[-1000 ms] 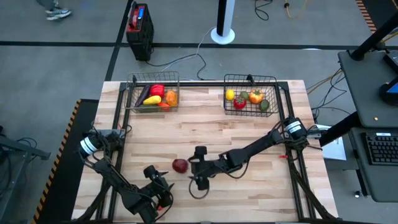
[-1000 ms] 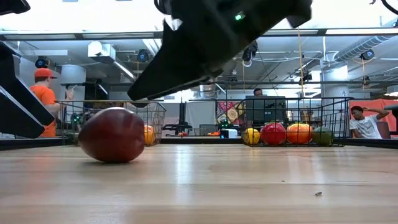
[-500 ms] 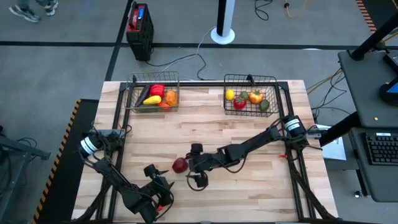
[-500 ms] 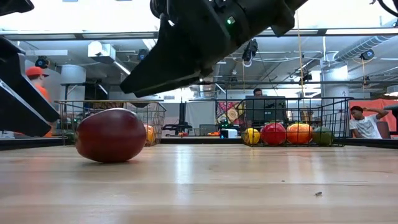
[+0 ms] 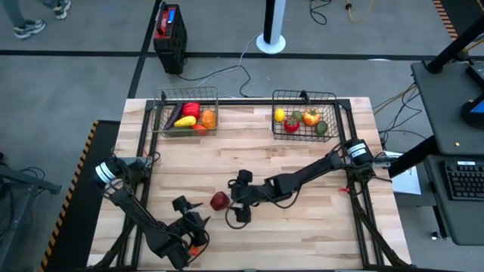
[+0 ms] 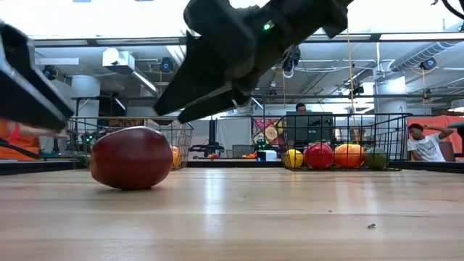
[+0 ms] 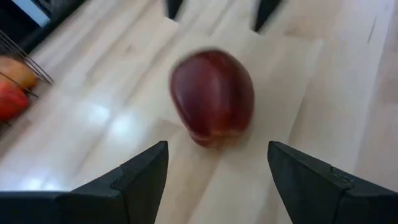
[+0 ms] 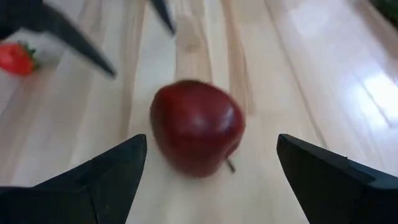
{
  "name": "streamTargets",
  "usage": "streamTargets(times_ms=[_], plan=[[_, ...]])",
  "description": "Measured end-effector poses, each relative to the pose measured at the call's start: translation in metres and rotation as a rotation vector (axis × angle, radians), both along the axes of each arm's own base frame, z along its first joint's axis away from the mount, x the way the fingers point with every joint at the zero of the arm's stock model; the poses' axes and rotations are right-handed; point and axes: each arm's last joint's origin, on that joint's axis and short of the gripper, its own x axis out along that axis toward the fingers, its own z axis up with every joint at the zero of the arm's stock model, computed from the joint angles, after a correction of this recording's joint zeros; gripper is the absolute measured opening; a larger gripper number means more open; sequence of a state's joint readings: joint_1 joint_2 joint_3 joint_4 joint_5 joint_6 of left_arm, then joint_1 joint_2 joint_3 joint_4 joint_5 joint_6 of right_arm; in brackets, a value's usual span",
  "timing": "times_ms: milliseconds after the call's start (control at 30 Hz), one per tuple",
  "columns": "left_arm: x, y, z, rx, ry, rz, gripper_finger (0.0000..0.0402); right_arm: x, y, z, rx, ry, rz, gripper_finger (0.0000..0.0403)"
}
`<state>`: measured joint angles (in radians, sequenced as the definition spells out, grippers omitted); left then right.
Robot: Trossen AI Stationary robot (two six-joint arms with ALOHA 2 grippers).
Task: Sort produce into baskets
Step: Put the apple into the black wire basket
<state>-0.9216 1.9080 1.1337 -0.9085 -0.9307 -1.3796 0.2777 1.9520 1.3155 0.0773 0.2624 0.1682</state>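
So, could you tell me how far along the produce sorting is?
Mostly done: both dark wire-mesh baskets already hold several pieces. In hand: the right gripper, jaws open, is at the dark red apple on the wooden table; nothing is gripped. Left: the apple, plus a small red strawberry near the left gripper.

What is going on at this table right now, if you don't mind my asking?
Two robot arms are sorting toy produce into two wire baskets. The left basket and right basket at the far edge already hold pieces. One dark red apple lies on the table. The right gripper is open right beside it, apparently lining up to grab it. The left gripper, also open, points at the apple from the near-left side.
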Motion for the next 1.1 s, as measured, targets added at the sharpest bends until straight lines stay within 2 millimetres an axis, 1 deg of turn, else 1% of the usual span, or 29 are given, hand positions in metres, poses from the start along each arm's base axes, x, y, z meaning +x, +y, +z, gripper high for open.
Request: streamTargets(times_ms=[200, 300, 400, 600, 667, 733, 867, 933, 1100], plan=[[-0.006, 0.008, 0.024, 0.058, -0.055, -0.019, 0.0227, -0.015, 0.009, 0.009, 0.01, 0.081, 0.002, 0.0352], [-0.009, 0.013, 0.035, 0.082, -0.078, -0.022, 0.0197, -0.019, 0.012, 0.013, 0.013, 0.1, 0.006, 0.0352], [-0.011, 0.019, 0.041, 0.108, -0.074, -0.011, 0.0151, -0.022, 0.016, 0.015, 0.022, 0.103, 0.008, 0.0352], [-0.015, 0.035, 0.058, 0.066, -0.166, 0.065, 0.0034, -0.026, 0.021, 0.012, 0.041, 0.134, -0.004, 0.0352], [-0.018, 0.039, 0.063, 0.055, -0.179, 0.065, 0.0009, -0.027, 0.023, 0.011, 0.043, 0.151, -0.006, 0.0352], [-0.022, 0.043, 0.066, 0.04, -0.185, 0.065, 0.001, -0.029, 0.025, 0.01, 0.04, 0.162, -0.002, 0.0352], [-0.025, 0.046, 0.064, 0.002, -0.133, 0.019, 0.0003, -0.034, 0.029, 0.008, 0.038, 0.199, -0.001, 0.0352], [-0.024, 0.046, 0.063, -0.05, -0.112, -0.029, 0.0002, -0.035, 0.03, 0.006, 0.038, 0.217, -0.004, 0.0352], [-0.016, 0.046, 0.053, -0.204, -0.078, -0.196, 0.0001, -0.037, 0.03, 0.006, 0.037, 0.234, -0.008, 0.0352]])
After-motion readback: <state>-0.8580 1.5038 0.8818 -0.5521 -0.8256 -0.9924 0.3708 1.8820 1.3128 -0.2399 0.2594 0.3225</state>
